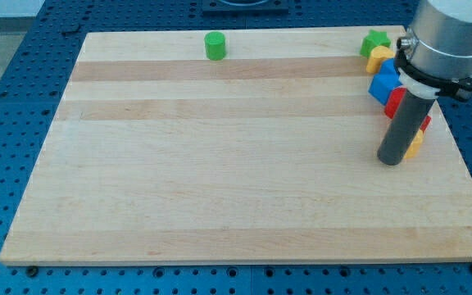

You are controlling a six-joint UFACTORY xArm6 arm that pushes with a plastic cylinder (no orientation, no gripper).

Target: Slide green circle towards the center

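The green circle block (215, 46) stands near the view's top edge of the wooden board (220, 180), left of centre. My tip (391, 160) rests on the board at the view's right, far from the green circle. It sits right beside a cluster of blocks: a green star (374, 41), a yellow block (378, 57), a blue block (385, 82), a red block (395, 102) and a yellow block (415, 146) partly hidden behind the rod.
The arm's grey housing (447, 37) hangs over the board's top right corner and hides part of the cluster. A blue perforated table (6, 123) surrounds the board.
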